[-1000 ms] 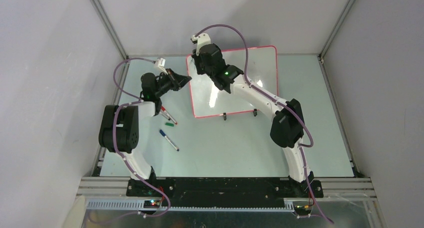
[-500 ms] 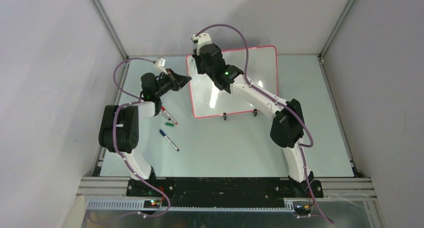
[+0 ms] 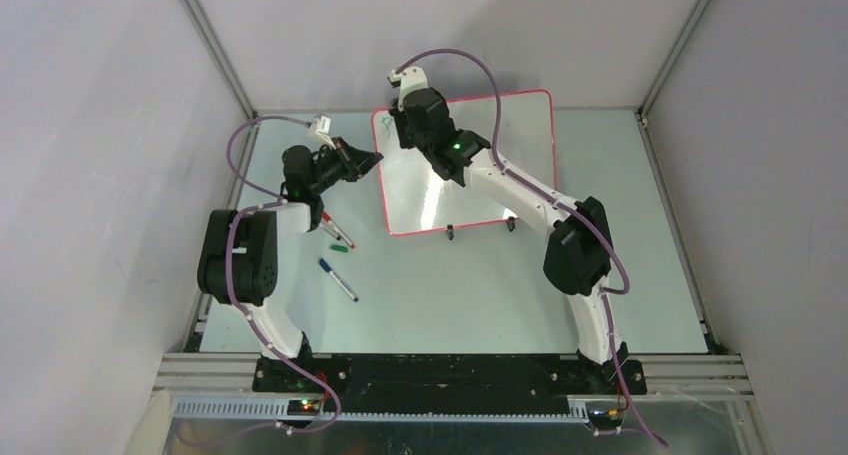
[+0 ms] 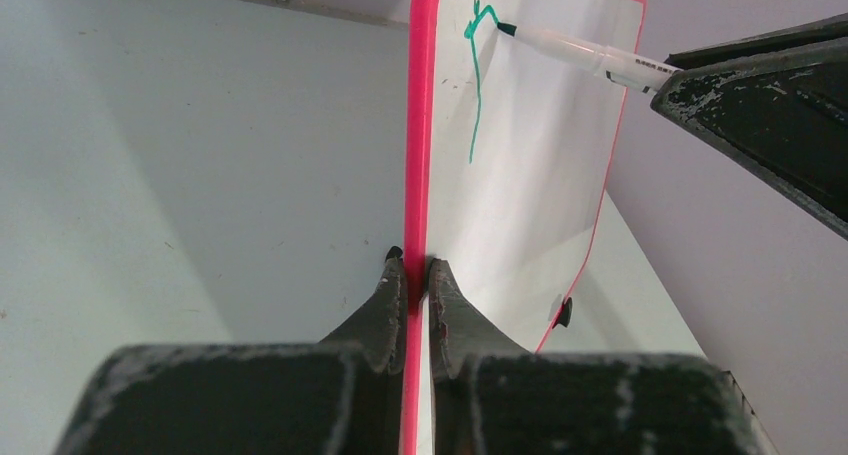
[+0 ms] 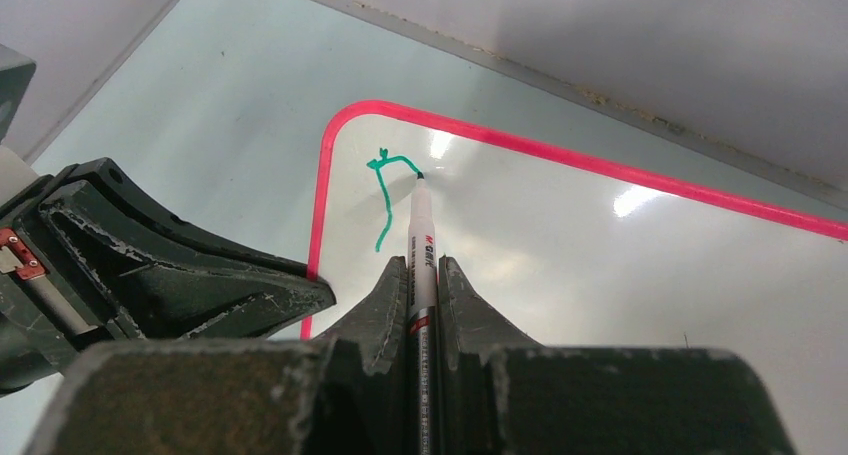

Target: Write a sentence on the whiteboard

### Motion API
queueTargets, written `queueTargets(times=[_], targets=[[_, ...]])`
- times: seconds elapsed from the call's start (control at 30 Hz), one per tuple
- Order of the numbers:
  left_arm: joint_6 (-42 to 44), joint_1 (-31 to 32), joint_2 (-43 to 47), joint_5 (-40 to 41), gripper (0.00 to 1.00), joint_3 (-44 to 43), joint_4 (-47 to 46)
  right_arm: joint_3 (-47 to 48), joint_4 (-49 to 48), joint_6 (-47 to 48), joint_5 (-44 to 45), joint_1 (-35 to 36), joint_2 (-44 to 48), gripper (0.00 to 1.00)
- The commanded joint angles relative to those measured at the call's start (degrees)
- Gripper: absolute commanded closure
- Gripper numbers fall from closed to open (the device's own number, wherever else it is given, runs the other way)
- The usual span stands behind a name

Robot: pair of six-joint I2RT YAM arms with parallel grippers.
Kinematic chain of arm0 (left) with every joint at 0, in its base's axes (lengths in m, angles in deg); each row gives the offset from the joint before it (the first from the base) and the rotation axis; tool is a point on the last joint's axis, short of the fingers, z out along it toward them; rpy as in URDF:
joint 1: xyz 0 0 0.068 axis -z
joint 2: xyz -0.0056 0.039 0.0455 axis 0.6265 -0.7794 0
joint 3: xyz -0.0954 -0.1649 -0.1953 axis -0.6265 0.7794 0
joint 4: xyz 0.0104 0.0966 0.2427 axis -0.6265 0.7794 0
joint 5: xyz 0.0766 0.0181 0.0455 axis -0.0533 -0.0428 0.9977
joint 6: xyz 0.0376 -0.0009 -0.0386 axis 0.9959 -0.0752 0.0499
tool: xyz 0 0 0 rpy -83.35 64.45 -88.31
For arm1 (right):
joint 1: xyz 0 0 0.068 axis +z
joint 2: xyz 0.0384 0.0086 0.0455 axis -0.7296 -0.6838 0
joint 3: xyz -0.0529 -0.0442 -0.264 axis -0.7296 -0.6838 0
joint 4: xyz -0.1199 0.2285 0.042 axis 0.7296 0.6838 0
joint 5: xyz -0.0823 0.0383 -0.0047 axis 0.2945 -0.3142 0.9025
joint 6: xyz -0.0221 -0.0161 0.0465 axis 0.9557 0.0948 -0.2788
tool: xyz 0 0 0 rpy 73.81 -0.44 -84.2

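We count the following.

1. Whiteboard (image 3: 525, 145), one. White and glossy with a red-pink rim and rounded corners. It sits on the far middle of the table (image 3: 450, 295). We count two small black feet (image 3: 449, 234) at its near edge.

2. Sentence (image 5: 383, 197), one mark so far. It is a thin green stroke in the board's far left corner: a long downstroke with a short hook running right from its top. We cannot read it as a finished letter.

3. Left gripper (image 4: 412, 270), one. Its two fingers are pinched together on the whiteboard's left rim, one finger on each face of the board.

4. Right gripper (image 5: 422, 265), one. It is over the board's far left corner, and its two fingers are clamped on a marker.

5. Held marker (image 5: 420, 225), one. It has a white barrel and a dark tip. The tip touches the board at the right end of the green hook.

6. Loose markers, three that we can make out. All lie on the table left of the board, near the left arm:
   - one with a red end (image 3: 325, 218), partly hidden by the arm
   - one beside the red-ended one (image 3: 338, 240)
   - one with a blue end (image 3: 338, 280), nearest of the three
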Motion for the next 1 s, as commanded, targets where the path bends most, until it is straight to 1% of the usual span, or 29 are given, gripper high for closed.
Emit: queueTargets(times=[0.0,0.43,0.97], targets=[[1.98,0.95,3.08,-1.1,1.0,0.27,-1.99,-1.62,0.15,-0.12,2.05,-0.99,2.48,1.0],[2.36,1.14,3.25,-0.89,1.0,0.12,-1.56,-3.88,0.05,0.43,-0.67,-0.71,3.59,1.0],[2.68,1.46,3.35,-1.14,1.0,0.14,-1.6,-3.84,-0.37,1.16,-3.33,-0.14,3.51,1.0]])
